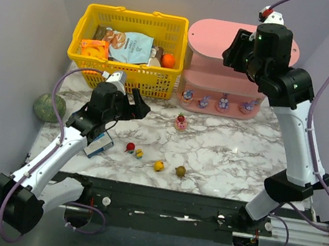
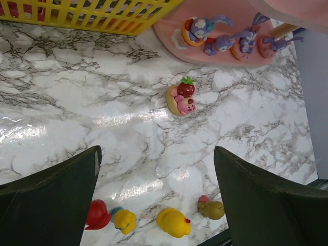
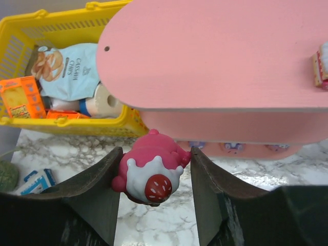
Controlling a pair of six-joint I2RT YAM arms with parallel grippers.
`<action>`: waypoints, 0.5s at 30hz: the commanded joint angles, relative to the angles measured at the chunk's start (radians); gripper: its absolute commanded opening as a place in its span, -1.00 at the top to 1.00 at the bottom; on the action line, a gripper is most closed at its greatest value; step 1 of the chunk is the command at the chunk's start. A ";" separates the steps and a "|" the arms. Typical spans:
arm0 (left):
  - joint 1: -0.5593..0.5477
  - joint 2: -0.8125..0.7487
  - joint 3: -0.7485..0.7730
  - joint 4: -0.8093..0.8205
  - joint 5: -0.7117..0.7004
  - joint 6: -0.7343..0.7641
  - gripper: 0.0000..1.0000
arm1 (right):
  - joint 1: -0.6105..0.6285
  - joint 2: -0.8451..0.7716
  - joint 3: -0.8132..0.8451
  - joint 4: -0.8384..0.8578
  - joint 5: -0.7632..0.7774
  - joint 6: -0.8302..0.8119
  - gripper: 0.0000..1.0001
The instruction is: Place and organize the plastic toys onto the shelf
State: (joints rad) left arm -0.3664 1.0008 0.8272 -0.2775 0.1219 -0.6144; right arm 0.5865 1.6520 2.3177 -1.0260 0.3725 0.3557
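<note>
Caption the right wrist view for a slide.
Right gripper holds a pink strawberry-topped toy close to the pink shelf, yellow basket alongside.

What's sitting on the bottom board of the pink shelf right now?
Four purple bunny figurines stand on the shelf, lined along its bottom board's front edge. The board's back is hidden under the upper boards.

Top view looks down from behind over the table (image 1: 228, 159); both close wrist views share the shelf (image 1: 207, 38)
</note>
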 commanded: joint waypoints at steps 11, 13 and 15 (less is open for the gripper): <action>0.004 -0.008 0.013 -0.014 0.010 0.002 -0.98 | -0.194 0.137 0.097 0.024 -0.118 -0.153 0.63; 0.004 -0.010 0.010 -0.015 0.007 0.005 -0.98 | -0.206 0.147 0.100 0.024 -0.127 -0.159 0.63; 0.006 -0.011 0.009 -0.019 0.002 0.005 -0.97 | -0.212 0.158 0.098 0.024 -0.130 -0.159 0.63</action>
State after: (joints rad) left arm -0.3664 1.0008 0.8284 -0.2798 0.1246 -0.6144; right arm 0.3885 1.7912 2.3783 -1.0248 0.2764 0.2306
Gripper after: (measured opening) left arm 0.988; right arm 0.577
